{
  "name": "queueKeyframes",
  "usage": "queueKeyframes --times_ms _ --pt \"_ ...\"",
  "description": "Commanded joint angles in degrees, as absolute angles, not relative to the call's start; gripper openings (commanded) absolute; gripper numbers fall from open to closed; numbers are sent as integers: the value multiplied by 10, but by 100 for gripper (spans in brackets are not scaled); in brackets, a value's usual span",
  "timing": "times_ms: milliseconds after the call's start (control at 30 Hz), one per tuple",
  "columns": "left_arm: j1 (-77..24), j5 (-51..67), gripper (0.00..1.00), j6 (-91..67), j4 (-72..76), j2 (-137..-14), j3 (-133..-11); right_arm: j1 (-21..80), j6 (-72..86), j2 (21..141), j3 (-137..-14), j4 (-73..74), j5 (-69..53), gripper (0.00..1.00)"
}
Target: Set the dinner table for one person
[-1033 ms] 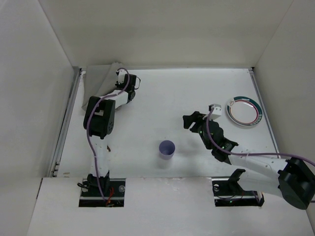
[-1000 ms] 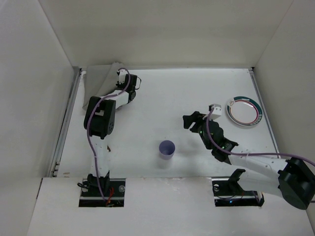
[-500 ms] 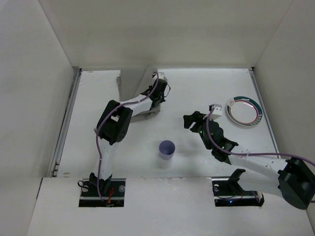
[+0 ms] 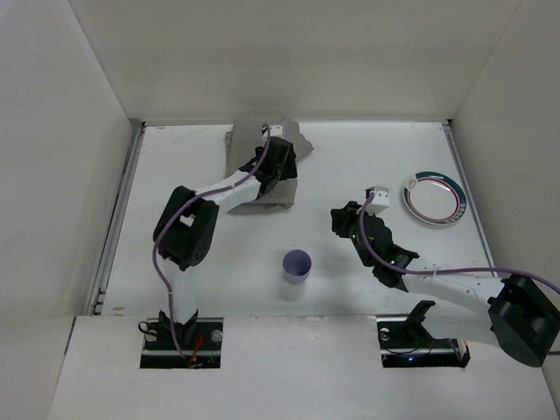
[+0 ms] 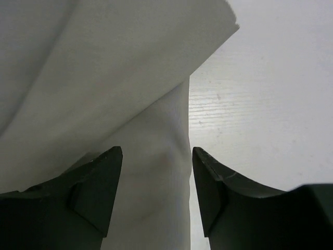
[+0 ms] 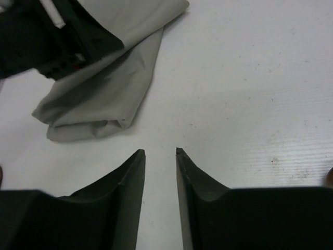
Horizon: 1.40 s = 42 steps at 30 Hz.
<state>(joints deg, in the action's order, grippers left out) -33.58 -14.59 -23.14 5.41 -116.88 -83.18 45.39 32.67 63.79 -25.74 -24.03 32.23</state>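
Since a second back: left arm [image 4: 223, 188] has swung from the far-left corner to far centre, dragging the grey cloth mat [image 4: 248, 144] with it. Right arm [image 4: 437, 284] has barely shifted; cup and plate unmoved.

Bench [image 4: 367, 149]: white, floors the walled enclosure under both arms. Long axis runs left–right in the top view, rails [image 4: 118, 219] down its short sides. Near edge hidden under the board at the arm bases.

Left jaws opening above the mat; mat bunched, outline partly covered by the arm, cut off in both wrist views.

Right jaws narrowly parted, nothing between, over bare bench near the mat's crumpled edge.

Lilac cup [image 4: 297, 264] upright near centre. Green-rimmed plate [image 4: 434, 198] by the right rail.
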Motion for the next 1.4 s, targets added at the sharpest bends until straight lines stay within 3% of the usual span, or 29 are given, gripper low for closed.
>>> queueKeyframes --times_ms 0,133,300,400,533,633,833,1033,1167,1367 --pt "-328 -148 55 -264 123 -1008 -768 472 307 654 -287 -265 310 33" --pt "-310 -159 56 -310 182 -870 -630 491 279 683 -311 -261 292 24" --pt "-273 -215 53 -375 188 -690 -444 535 265 741 -390 -214 262 24" --pt "-241 -234 53 -413 157 -592 -354 567 251 821 -483 -173 259 31" --pt "-176 -223 53 -463 114 -498 -270 578 202 953 -621 -143 251 50" --pt "-124 -185 52 -501 87 -454 -242 579 184 1047 -731 -99 255 67" --pt "-51 -123 48 -549 58 -389 -230 574 177 1200 -910 -25 247 77" --pt "-33 -115 29 -538 51 -323 -229 574 172 1307 -1044 25 262 82" --pt "-21 -105 29 -528 54 -317 -223 574 171 1353 -1103 49 289 84" --pt "-21 -93 33 -532 83 -330 -200 574 162 1411 -1208 97 315 78"
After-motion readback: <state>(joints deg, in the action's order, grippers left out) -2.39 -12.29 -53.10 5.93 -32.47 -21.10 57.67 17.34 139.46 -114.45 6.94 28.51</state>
